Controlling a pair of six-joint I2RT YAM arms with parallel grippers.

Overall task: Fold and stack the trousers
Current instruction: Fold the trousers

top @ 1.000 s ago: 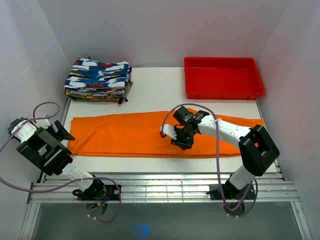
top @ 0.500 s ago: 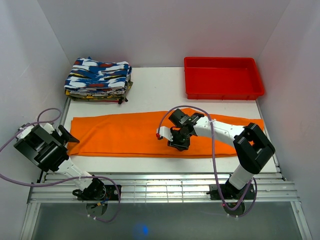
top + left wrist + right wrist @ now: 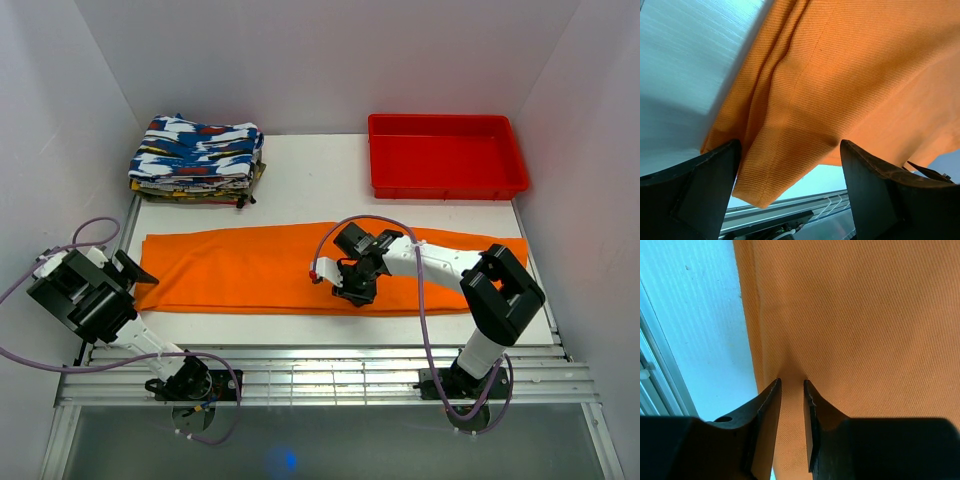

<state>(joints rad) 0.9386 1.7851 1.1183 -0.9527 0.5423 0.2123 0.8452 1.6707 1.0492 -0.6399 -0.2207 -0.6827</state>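
Your right claw [image 3: 348, 290] has slid left along the trousers [image 3: 240, 268] and narrowed, pinching their near edge. Your left claw [image 3: 132, 268] stands wide open, empty. The trousers lie long on the bench [image 3: 320, 185]; cross folds and stacking remain, I think.

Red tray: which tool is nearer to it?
Right. The right tool sits at the near edge of the trousers, mid-table, in front of the red tray; the left tool is at their left end, much farther off.
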